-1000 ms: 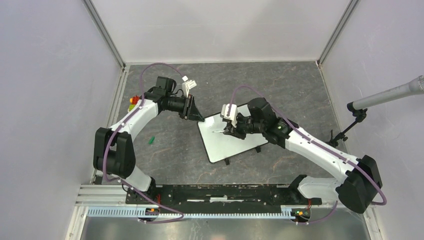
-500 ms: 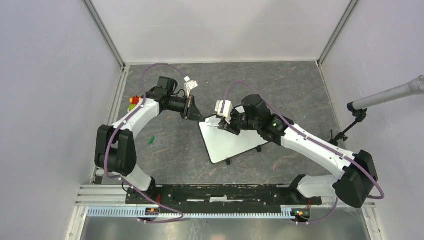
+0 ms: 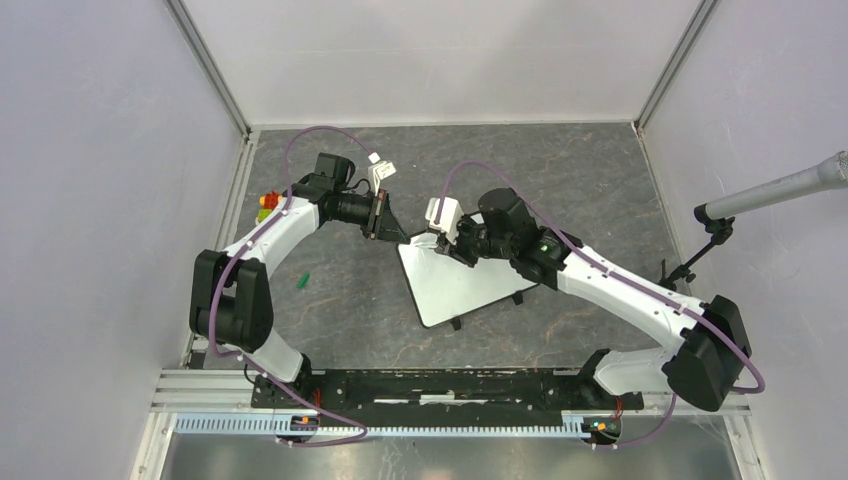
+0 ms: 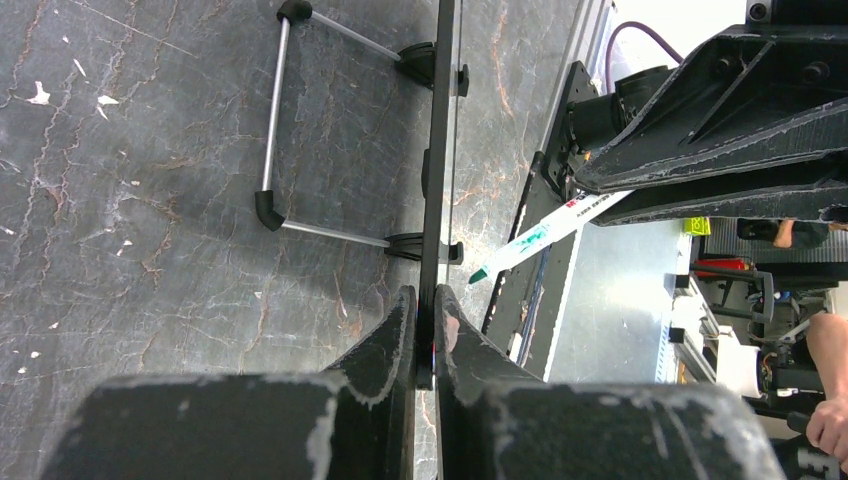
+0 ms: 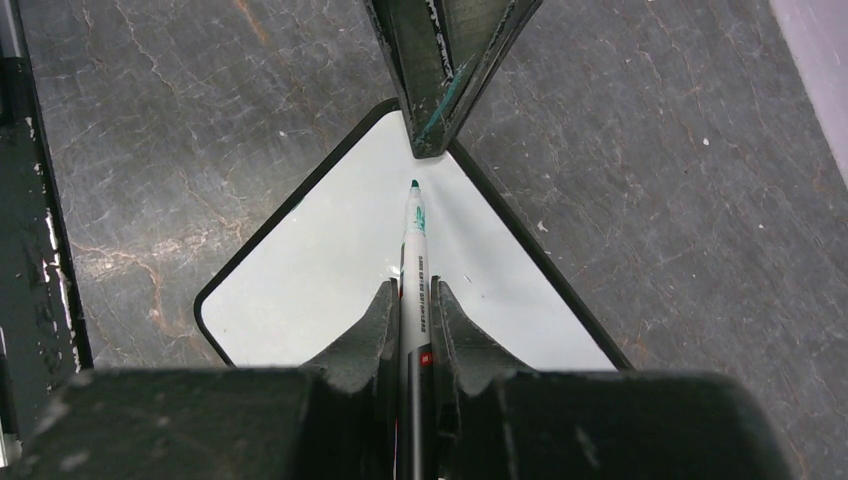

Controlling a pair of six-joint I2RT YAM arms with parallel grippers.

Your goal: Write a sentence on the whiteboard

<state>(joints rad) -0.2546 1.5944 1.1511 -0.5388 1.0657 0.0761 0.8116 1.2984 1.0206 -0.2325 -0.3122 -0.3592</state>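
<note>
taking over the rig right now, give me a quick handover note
Left gripper: shut on the whiteboard, clamping its edge at one corner.
Right gripper: shut on the marker. Its green tip points at that same corner and looks just off the surface.
Done: board held, marker in hand.
Left: the whole sentence; no writing shows on the board.

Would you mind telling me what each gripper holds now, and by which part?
The left gripper clamps the whiteboard at a corner of its frame; the right gripper holds a green-tipped marker by its barrel, tip free.
</note>
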